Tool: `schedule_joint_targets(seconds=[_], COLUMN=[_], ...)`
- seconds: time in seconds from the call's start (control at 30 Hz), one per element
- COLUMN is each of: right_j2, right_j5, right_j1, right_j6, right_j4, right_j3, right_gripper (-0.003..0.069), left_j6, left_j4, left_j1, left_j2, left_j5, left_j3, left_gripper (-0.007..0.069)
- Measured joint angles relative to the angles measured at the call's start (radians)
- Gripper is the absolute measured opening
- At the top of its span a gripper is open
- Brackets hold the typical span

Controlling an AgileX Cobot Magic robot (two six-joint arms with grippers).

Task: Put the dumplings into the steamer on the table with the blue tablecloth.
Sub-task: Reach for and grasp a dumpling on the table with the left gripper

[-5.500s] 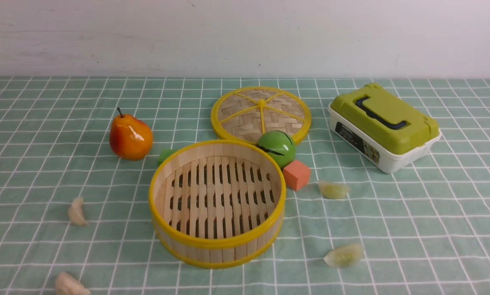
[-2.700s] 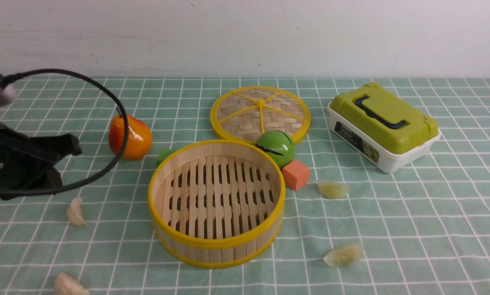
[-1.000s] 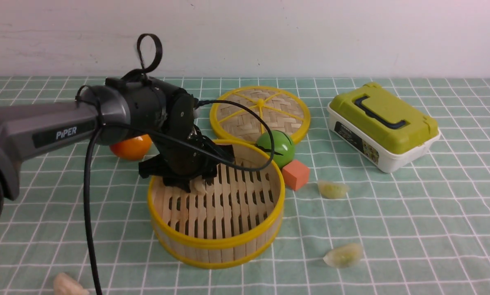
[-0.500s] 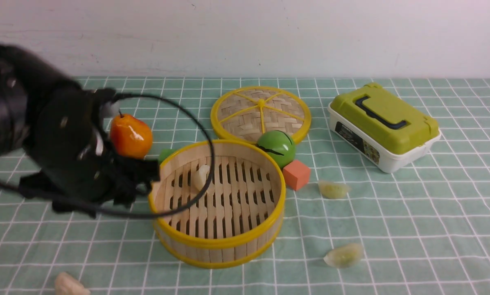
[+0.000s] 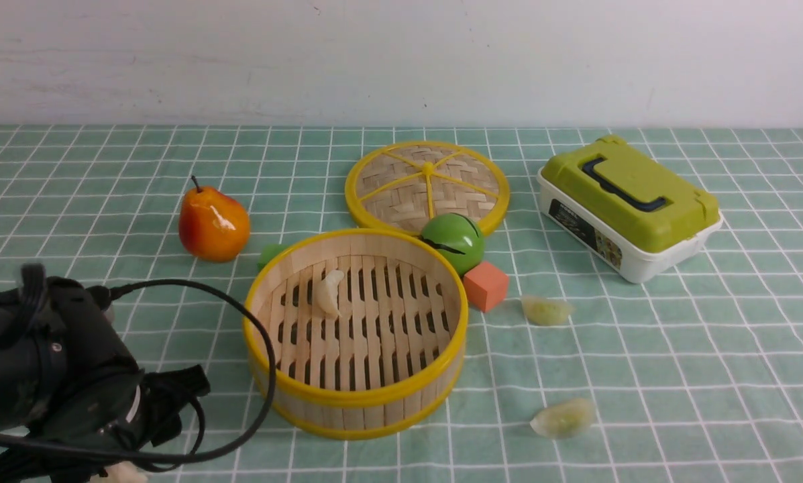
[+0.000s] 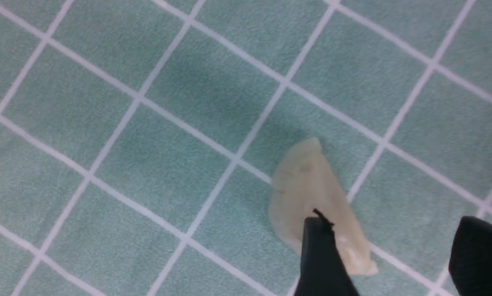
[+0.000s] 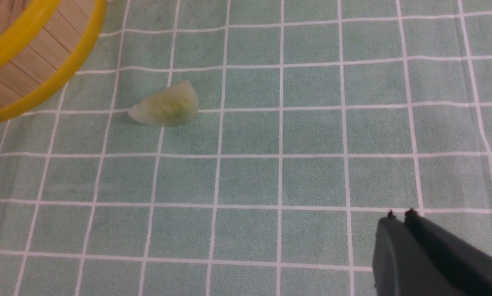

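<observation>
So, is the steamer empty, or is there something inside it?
Not empty. One whitish dumpling lies on the slatted floor of the steamer; nothing else is inside.

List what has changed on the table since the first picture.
One whitish dumpling went from the cloth left of the steamer onto its slats; the left gripper released it, then swung back to the near left and now hangs open over the other whitish dumpling. The two green dumplings, pear, lid and box stayed put.
</observation>
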Motion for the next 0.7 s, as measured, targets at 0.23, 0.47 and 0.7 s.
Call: schedule_joint_targets(seconds=[0.23, 0.47, 0.7], right_j2=[0.0, 0.0, 0.0], right_j5=[0.0, -0.001, -0.001], right_j1=[0.04, 0.04, 0.04], right_j6=[-0.003, -0.003, -0.003], right_j4=[-0.005, -0.007, -0.007], right_j3=[0.0, 0.0, 0.0], right_gripper=[0.0031, 0.0031, 0.0036], left_j6=[0.004, 0.035, 0.174], left_j4=[0.018, 0.021, -0.013], left_j1=[0.028, 0.033, 0.033], left_j2=[0.06, 0.061, 0.045], left_j5=[-0.006, -0.025, -0.026], left_j3=[0.0, -0.001, -0.016], left_gripper=[0.0393, 0.0141, 0.0138])
